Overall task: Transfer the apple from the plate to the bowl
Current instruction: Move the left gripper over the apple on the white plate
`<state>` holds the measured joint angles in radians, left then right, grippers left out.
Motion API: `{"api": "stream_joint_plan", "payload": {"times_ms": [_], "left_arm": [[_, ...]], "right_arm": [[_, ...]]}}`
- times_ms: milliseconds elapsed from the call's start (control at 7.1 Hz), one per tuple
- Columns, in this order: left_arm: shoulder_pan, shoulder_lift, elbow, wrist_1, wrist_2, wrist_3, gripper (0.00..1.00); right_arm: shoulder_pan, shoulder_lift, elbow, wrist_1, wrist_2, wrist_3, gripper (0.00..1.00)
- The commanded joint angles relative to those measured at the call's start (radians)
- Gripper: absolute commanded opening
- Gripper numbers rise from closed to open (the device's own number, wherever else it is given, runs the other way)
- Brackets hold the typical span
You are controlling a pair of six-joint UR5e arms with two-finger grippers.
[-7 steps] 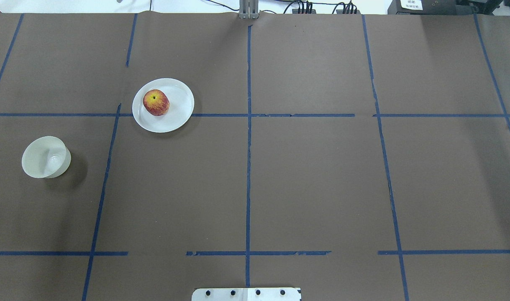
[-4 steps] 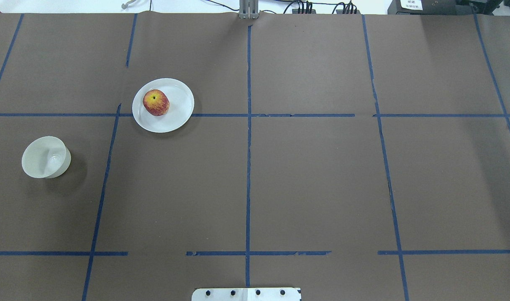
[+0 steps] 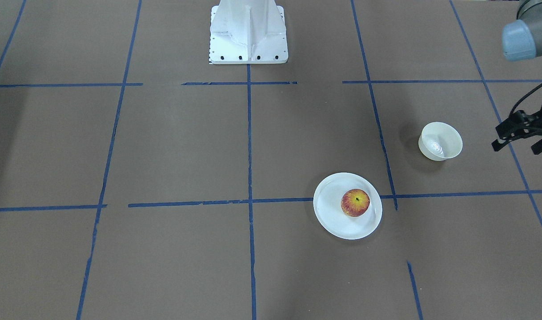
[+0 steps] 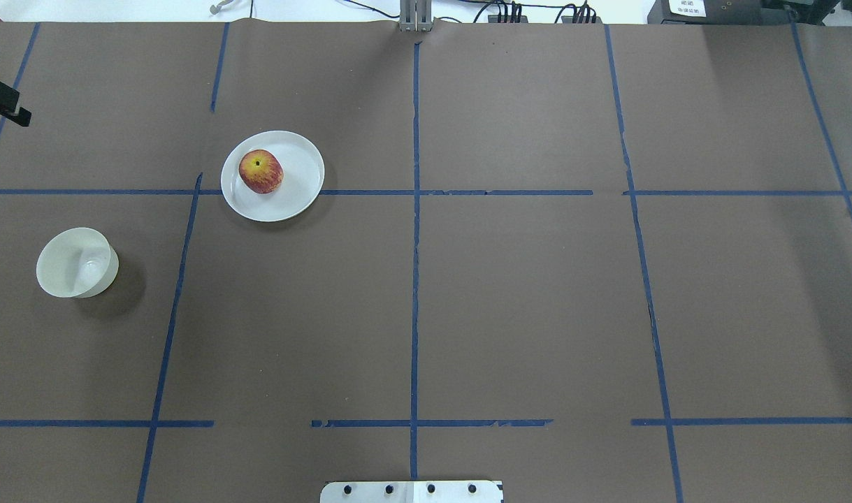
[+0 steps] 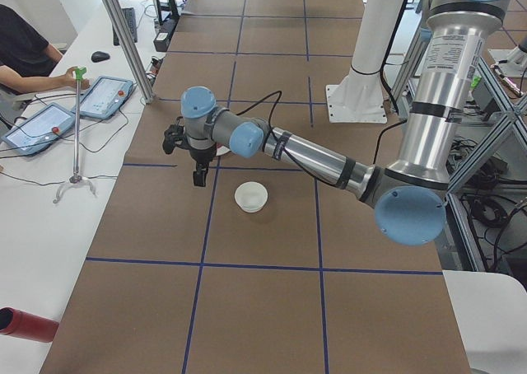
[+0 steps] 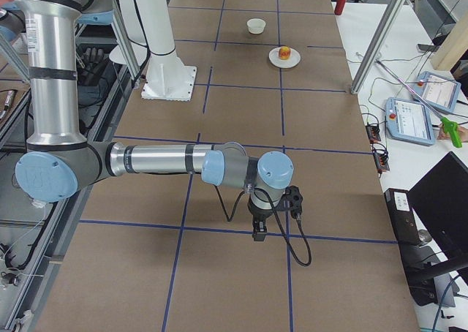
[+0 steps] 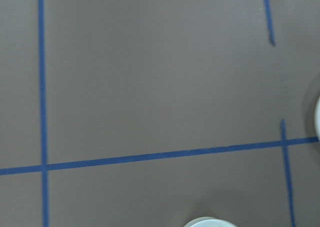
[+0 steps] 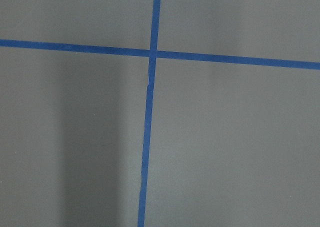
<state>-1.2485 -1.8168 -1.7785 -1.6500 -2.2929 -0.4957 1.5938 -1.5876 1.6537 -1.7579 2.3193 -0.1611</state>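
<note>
**Apple on the plate, left claw open beside the bowl**

The left gripper point(image 3: 517, 148) hangs over the table at its outer left end, its two black fingers spread apart and holding nothing. The bowl point(image 3: 440, 141) stands upright and empty on the brown paper, near this claw and on its right-hand side. The plate point(image 3: 328, 213) lies well apart from the claw, further to its right and beyond the bowl. The apple point(image 3: 355, 202) sits on the plate, stem dimple up, off-centre towards the side nearer the claw. Bowl and plate do not touch.

The right gripper point(image 6: 257, 233) points down over a blue tape line at the table's other end, far from all three things. Whether it is open or closed cannot be told.
</note>
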Motion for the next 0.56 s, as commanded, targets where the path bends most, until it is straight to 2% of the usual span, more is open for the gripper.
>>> {"api": "stream_joint_plan", "payload": {"times_ms": [0,282,423], "left_arm": [[0.095,-0.068,0.008,-0.001,0.036,-0.101,1.0],[0.267,-0.16,0.03,-0.002,0.163,-0.312,1.0],[0.308,-0.226,0.1,-0.002,0.167,-0.37,1.0]], "right_arm": [[0.0,0.0,0.0,0.0,0.0,0.0,1.0],[0.0,0.0,0.0,0.0,0.0,0.0,1.0],[0.0,0.0,0.0,0.0,0.0,0.0,1.0]]}}
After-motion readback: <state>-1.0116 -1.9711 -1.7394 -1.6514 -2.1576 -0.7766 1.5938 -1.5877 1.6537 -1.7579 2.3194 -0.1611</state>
